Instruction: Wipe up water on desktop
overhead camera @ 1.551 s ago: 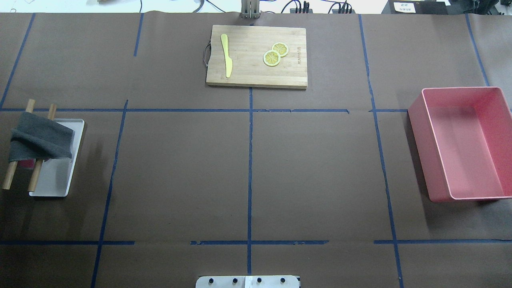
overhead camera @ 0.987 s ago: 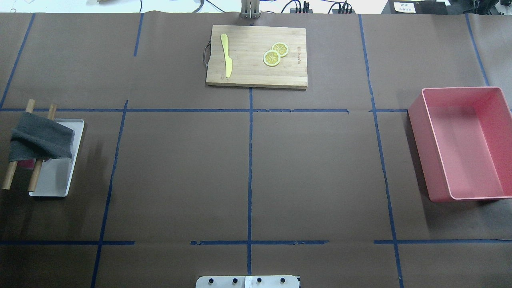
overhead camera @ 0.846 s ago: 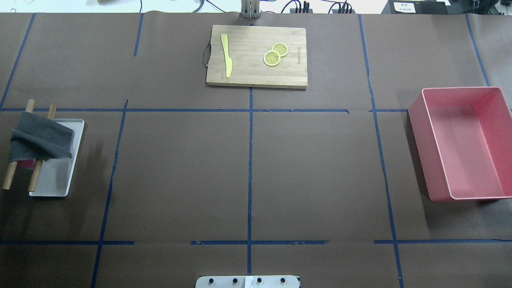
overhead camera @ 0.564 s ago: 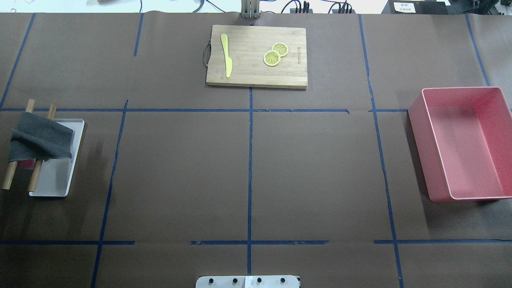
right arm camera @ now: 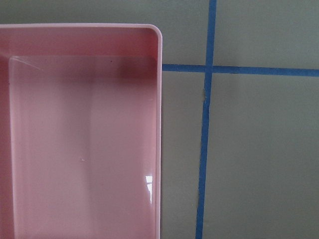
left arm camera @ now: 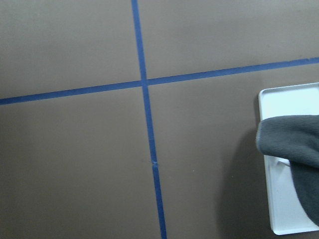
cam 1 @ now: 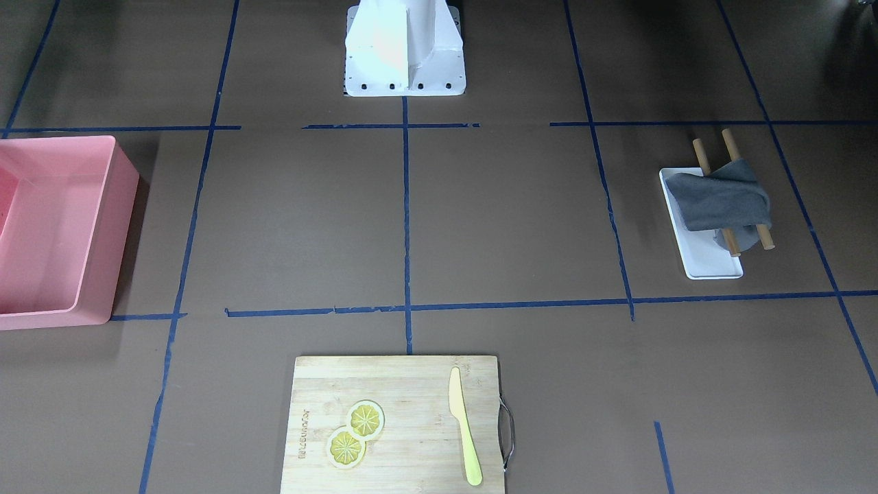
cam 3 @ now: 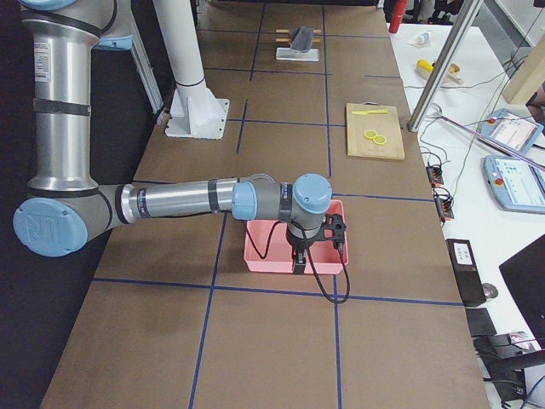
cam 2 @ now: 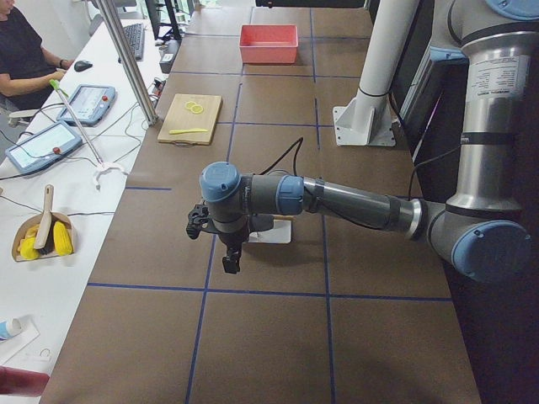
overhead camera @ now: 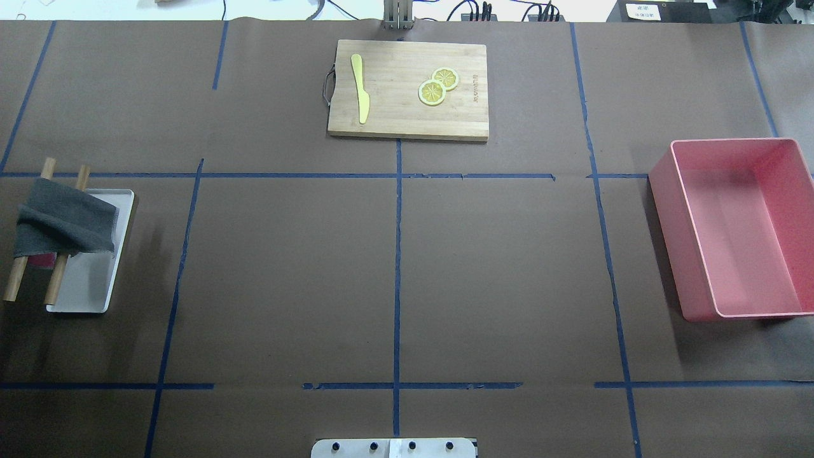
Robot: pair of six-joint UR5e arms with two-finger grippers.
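The desktop [overhead camera: 286,273] is a dark-brown surface marked by blue tape lines; I see no clear wet patch on it. A dark grey cloth [overhead camera: 63,216] hangs over two wooden rods [overhead camera: 13,283] above a white tray [overhead camera: 86,292] at the left side. The cloth also shows in the left wrist view [left arm camera: 294,144]. My left gripper [cam 2: 229,261] hovers over the desktop beside the tray, seen only in the exterior left view; I cannot tell its state. My right gripper [cam 3: 298,260] hangs over the pink bin, seen only in the exterior right view; I cannot tell its state.
A pink bin [overhead camera: 664,235] stands at the right side, with nothing in it. A light wooden cutting board [overhead camera: 407,121] at the far middle carries a yellow knife [overhead camera: 360,89] and two lemon slices [overhead camera: 432,92]. The robot's base plate [overhead camera: 394,448] is at the near edge.
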